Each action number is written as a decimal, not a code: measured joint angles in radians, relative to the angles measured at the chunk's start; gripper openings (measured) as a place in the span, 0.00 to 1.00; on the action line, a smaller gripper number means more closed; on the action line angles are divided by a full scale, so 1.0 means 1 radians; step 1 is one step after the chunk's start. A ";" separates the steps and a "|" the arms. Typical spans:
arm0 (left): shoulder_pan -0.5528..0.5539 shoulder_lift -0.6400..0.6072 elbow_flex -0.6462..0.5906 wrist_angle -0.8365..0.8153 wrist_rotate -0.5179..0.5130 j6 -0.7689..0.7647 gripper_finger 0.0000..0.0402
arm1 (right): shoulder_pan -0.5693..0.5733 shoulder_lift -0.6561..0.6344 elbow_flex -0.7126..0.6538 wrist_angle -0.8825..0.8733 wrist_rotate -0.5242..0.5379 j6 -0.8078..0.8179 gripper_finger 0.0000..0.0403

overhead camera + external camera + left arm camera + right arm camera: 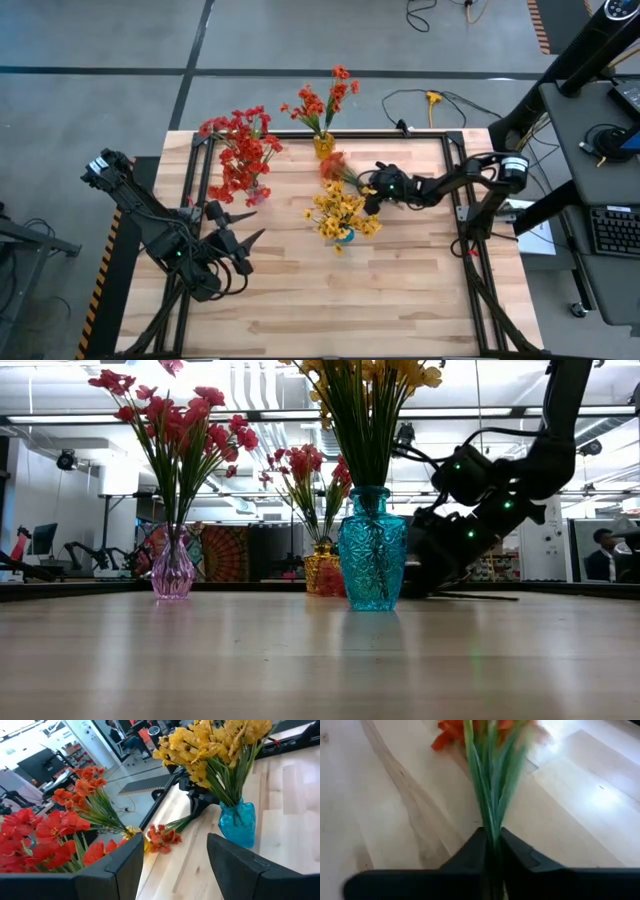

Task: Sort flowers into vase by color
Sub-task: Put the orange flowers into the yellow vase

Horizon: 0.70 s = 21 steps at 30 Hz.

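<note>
An orange-red sprig (338, 167) lies on the table between the yellow vase (324, 146), which holds orange-red flowers (320, 102), and the blue vase (371, 560), which holds yellow flowers (340, 212). My right gripper (367, 189) is shut on the sprig's stems. Red flowers (240, 152) stand in a pink vase (173, 570) at the far left. Near the table's left edge my left gripper (244, 226) hangs open above the wood, nothing between its fingers. My right gripper pinches the sprig's bundle of green stems (492, 822) between its two fingers, at the end away from the blooms. The fingers slant down from the table's right side and lie along the stems. The blooms (162, 837) rest on the table.
The three vases stand close together in the table's far half. Black frame rails (300, 135) run along the far and side edges. Bare wood (380, 290) fills the near half. Cables lie on the floor beyond the far edge.
</note>
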 joint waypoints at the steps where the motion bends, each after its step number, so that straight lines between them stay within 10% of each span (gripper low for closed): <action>1: 0.000 0.000 0.000 0.002 -0.002 0.000 0.50 | 0.000 -0.008 0.000 -0.011 -0.004 -0.003 0.06; 21: 0.000 0.000 0.000 0.123 -0.001 -0.001 0.50 | 0.007 -0.613 -0.014 -0.444 -0.032 0.063 0.05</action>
